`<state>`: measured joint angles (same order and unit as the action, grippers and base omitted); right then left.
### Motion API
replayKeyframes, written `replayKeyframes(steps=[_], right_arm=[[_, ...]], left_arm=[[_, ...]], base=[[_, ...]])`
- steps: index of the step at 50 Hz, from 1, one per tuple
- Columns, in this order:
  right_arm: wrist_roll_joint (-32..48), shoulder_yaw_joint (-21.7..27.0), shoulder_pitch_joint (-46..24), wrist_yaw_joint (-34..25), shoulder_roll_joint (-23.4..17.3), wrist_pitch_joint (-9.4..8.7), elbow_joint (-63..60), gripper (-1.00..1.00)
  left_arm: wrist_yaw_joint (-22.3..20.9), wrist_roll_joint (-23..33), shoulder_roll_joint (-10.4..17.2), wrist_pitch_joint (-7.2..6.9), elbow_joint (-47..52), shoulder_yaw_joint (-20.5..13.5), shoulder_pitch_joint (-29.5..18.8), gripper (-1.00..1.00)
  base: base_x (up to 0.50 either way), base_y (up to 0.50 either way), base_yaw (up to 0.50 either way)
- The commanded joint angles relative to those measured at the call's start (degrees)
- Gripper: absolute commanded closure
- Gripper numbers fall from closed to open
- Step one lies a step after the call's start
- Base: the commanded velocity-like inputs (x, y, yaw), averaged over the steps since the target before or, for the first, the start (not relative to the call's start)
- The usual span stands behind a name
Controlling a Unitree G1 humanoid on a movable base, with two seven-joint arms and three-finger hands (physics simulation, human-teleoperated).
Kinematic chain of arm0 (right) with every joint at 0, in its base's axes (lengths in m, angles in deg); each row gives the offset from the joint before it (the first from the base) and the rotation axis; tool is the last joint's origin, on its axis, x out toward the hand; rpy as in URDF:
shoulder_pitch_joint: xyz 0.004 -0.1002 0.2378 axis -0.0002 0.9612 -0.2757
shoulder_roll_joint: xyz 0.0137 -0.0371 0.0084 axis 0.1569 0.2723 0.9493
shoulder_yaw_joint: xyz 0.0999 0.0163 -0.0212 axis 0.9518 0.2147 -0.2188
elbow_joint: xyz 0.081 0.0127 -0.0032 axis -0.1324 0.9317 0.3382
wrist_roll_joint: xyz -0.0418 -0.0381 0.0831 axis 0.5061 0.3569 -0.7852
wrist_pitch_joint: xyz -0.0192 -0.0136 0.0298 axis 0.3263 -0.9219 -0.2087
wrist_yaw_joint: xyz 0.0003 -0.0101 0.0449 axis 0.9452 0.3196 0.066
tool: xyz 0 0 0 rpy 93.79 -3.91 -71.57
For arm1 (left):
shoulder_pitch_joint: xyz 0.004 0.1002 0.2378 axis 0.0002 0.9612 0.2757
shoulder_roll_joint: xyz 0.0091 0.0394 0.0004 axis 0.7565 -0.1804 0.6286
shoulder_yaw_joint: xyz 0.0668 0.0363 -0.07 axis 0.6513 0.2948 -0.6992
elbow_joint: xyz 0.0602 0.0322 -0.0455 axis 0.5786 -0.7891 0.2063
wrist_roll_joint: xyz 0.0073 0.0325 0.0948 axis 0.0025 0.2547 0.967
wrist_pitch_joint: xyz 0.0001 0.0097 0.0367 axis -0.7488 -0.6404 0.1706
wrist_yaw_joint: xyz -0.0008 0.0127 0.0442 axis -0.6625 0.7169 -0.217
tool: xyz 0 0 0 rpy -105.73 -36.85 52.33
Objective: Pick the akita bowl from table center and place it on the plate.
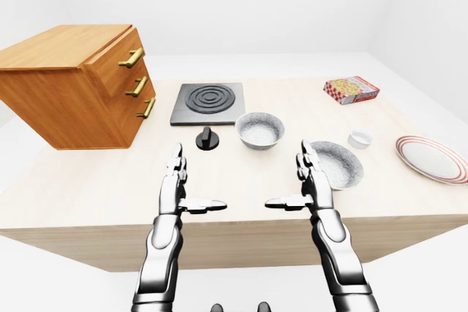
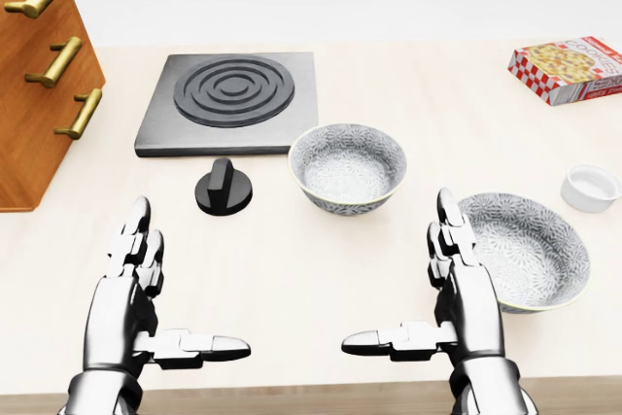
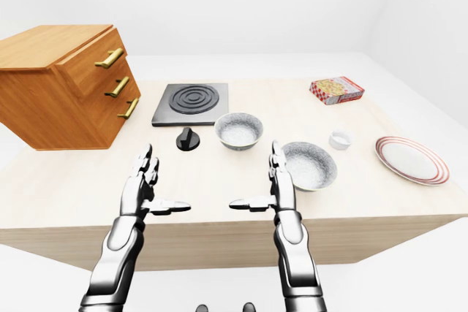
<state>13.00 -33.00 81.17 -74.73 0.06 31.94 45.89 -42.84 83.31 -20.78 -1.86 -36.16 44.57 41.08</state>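
Note:
Two patterned grey bowls stand on the pale wooden table. The akita bowl is near the table's middle, just right of a black knob. A wider, similar bowl sits lower right of it. The red-rimmed plate lies at the table's right edge and holds nothing. My left hand and right hand hover over the table's near edge, fingers straight up, thumbs pointing inward, both open and holding nothing. The right hand's fingers stand next to the wider bowl's left rim.
A wooden drawer chest with brass handles fills the left of the table. A black stove plate lies above the knob. A small white cup stands between the wider bowl and the plate. A red checked box lies top right.

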Motion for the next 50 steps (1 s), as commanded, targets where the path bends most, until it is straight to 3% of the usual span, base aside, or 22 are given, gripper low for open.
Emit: replayKeyframes(steps=[1, 8, 10, 12, 19, 24, 34, 50], right_arm=[[0.42, 0.40, 1.04, -1.03, -0.40, -4.21, -5.89, -1.00], [0.83, 0.87, 0.89, -2.51, -0.76, -4.21, -12.64, -1.00], [0.68, 1.12, -1.22, -2.30, -0.75, -4.21, -12.93, -1.00], [0.02, 1.21, -2.20, -2.69, -0.78, -4.21, -14.00, -1.00], [-1.84, 0.99, -6.05, -2.19, -0.58, -4.21, -14.76, -1.00], [-2.26, 0.63, -6.26, -2.57, -0.69, -4.21, -14.66, -1.00], [-4.21, 1.55, -3.44, -3.34, -1.07, -4.21, -17.67, -1.00], [-3.92, 1.17, -5.30, -2.36, -0.82, -4.21, -16.09, -1.00]], left_arm=[[-1.55, -0.72, 0.19, -1.05, 2.69, -0.49, 0.80, -1.00], [-1.45, -1.05, 0.53, -1.71, 0.77, -1.27, -1.53, -1.00], [-1.04, -0.71, 0.87, -2.75, 1.12, -1.55, -2.83, -1.00], [-0.85, -0.80, 1.12, -4.80, 2.69, -1.87, -4.04, -1.00], [-0.19, -0.53, 1.57, -4.80, 7.22, -2.17, -7.70, -1.00], [-0.25, -0.32, 1.31, -4.80, 7.82, -1.74, -7.23, -1.00], [-0.52, -0.65, 1.04, -4.80, 9.38, -1.34, -6.67, -1.00], [-0.62, -0.78, 1.01, -4.80, 9.73, -1.42, -6.41, -1.00]], base=[[0.00, 0.00, 0.00], [0.00, 0.00, 0.00], [0.00, 0.00, 0.00], [0.00, 0.00, 0.00], [0.00, 0.00, 0.00], [0.08, -0.16, 0.00], [0.12, -0.50, 0.00], [0.00, -0.50, 0.00]])
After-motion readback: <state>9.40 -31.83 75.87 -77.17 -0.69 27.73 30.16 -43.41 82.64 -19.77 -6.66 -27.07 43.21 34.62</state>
